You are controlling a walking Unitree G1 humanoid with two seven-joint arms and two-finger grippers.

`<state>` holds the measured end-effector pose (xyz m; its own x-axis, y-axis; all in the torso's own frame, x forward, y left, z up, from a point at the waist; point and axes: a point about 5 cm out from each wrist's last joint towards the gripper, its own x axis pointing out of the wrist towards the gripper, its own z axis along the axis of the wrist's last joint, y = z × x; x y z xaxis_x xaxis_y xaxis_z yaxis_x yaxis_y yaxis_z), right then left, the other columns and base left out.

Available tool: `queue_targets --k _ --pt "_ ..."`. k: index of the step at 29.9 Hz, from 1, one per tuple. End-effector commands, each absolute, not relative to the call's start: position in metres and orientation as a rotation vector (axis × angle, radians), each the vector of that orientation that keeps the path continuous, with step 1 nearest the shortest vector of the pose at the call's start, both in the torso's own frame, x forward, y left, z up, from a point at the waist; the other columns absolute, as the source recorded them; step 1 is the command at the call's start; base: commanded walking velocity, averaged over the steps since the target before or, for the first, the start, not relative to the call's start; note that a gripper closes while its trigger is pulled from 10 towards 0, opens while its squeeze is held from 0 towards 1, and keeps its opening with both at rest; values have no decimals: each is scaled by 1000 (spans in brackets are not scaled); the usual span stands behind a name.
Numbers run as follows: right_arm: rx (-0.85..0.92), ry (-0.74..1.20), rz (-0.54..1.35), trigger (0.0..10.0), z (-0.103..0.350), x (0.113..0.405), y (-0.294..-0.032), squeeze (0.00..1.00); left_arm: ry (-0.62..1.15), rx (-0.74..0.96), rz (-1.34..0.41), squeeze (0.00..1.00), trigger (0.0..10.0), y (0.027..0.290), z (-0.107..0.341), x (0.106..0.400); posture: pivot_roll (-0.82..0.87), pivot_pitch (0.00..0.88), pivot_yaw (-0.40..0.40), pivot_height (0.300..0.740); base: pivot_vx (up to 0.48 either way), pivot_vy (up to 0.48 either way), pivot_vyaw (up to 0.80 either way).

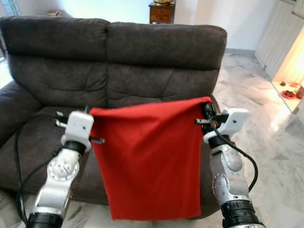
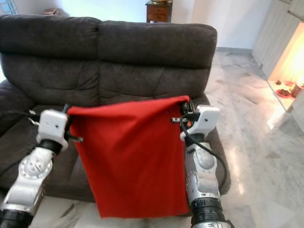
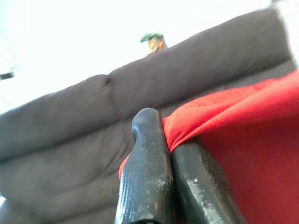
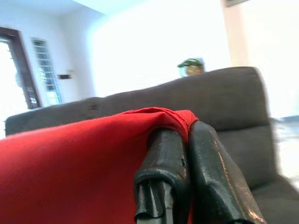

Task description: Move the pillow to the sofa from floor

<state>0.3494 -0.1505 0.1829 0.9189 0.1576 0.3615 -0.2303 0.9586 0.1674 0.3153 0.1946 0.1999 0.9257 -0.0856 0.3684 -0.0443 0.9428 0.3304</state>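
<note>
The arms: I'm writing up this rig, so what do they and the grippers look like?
Both arms are silver metal with round joint housings, black cuffs low down and white boxy wrist blocks. Black cables loop beside each. The left gripper and right gripper each have two long, glossy black, slightly scuffed fingers.

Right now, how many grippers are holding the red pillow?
2. The left gripper pinches the upper left corner of the red pillow; the right gripper pinches its upper right corner, before the sofa.
</note>
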Motion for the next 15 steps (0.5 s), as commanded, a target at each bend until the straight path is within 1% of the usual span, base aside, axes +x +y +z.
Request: queue_targets --k 1,3,4,7,9,11,15 --pt "201 -525 245 10000 227 349 -143 0 -499 362 20 0 10000 206 233 312 73 0 -12 740 330 0 0" --pt "191 -532 264 10000 229 348 -140 0 -506 364 23 0 10000 208 236 312 72 0 -12 740 326 0 0" --pt "190 -533 267 10000 229 348 -140 0 -506 365 23 0 10000 208 237 312 72 0 -12 740 326 0 688" --pt "183 -562 380 10000 240 344 -123 0 -556 383 52 0 10000 214 257 309 79 0 -14 740 330 0 800" --pt "207 -547 395 10000 238 345 -119 0 -558 377 65 0 10000 217 260 310 82 0 -16 740 326 0 800" --pt "209 -536 404 10000 234 344 -115 0 -549 407 54 0 10000 218 260 309 89 0 -15 740 330 0 644" --pt "249 -521 407 10000 232 343 -112 0 -548 415 56 0 10000 222 263 308 87 0 -10 740 328 0 0"
